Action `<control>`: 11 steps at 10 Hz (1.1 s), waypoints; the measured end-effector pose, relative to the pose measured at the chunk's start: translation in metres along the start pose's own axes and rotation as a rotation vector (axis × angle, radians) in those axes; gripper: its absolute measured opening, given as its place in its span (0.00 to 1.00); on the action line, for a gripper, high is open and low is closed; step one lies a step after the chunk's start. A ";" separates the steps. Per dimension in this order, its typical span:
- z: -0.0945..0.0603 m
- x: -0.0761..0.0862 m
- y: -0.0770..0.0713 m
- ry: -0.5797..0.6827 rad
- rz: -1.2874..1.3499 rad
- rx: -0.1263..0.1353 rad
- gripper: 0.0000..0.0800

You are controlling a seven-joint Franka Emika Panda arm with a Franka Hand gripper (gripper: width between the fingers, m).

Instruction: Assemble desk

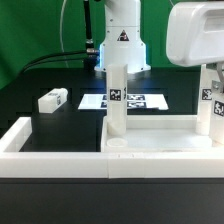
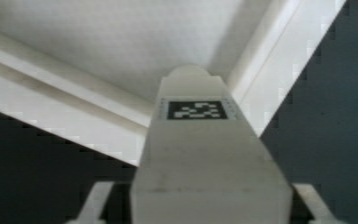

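Leg-fitting step: the gripper [image 1: 117, 66] straddles the upright leg [image 1: 117, 105] at the tabletop's [image 1: 165, 135] corner (clenched or not, I cannot tell), and next likely needs a firm grasp, then a twist home.

one white square leg [image 1: 115, 100] stands upright between the jaws, which flank its sides. a black-white tag [image 2: 199, 110] sits on its face, and its lower end is at a corner of the top [image 1: 165, 133]. the top, a white slab with a raised rim, lies flat on the counter below the jaws. a second leg [image 1: 213, 108] stands upright, tagged, at the exterior view's left of the jaws. a third leg [image 1: 52, 99] lies on its side on the counter, well apart from the jaws at the exterior view's left.
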State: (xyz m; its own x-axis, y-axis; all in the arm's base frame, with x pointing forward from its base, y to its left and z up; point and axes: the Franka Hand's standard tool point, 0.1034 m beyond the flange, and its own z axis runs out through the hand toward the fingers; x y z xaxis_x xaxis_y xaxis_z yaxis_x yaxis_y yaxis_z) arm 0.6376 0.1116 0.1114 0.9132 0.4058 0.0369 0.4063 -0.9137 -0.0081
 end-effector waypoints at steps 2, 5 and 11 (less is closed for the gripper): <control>0.000 0.000 0.002 0.001 0.157 0.006 0.36; 0.001 -0.002 0.001 -0.001 0.578 0.010 0.36; 0.002 -0.003 0.003 -0.005 0.983 0.019 0.36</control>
State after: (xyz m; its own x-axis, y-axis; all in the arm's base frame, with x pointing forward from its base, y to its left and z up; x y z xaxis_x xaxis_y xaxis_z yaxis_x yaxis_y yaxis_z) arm 0.6364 0.1083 0.1096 0.8451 -0.5347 0.0008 -0.5340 -0.8441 -0.0486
